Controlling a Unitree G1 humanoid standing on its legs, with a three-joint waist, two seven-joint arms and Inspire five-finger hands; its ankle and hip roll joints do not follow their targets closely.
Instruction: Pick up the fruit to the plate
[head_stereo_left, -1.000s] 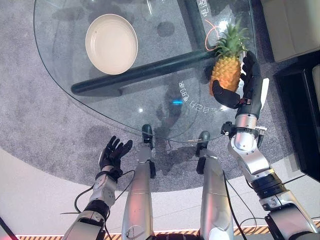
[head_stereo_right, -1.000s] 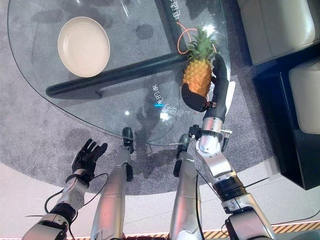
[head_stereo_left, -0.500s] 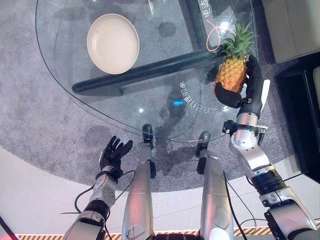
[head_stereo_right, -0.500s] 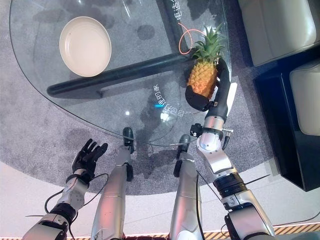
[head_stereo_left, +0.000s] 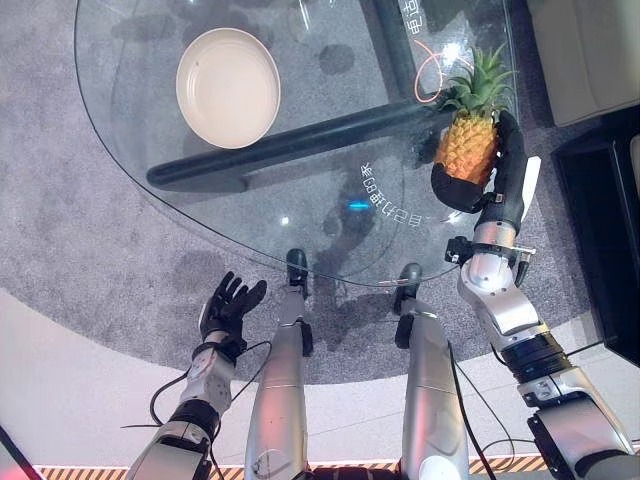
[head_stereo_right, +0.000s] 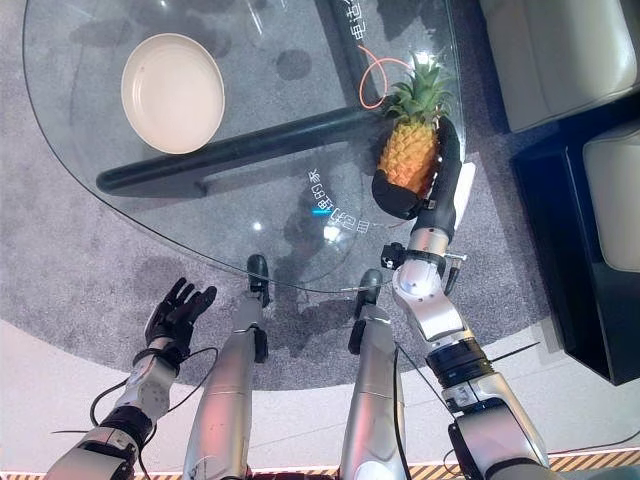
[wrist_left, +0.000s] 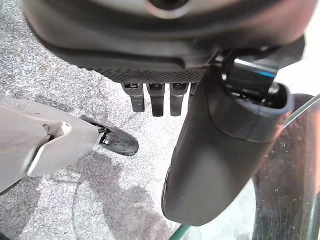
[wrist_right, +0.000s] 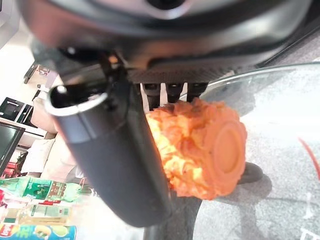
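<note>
Fingers and thumb of the right hand (head_stereo_left: 478, 190) curl around the pineapple (head_stereo_left: 467, 147) at the desk's (head_stereo_left: 330, 215) right edge, so carrying it to the empty far-left plate (head_stereo_left: 228, 87) remains; the left hand (head_stereo_left: 228, 309) hangs open.

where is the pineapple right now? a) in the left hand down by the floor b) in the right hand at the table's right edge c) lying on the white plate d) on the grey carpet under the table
b: the right hand is curled round the pineapple over the glass table near its right edge, while the plate far to the left holds nothing and the left hand hangs open below the table.
</note>
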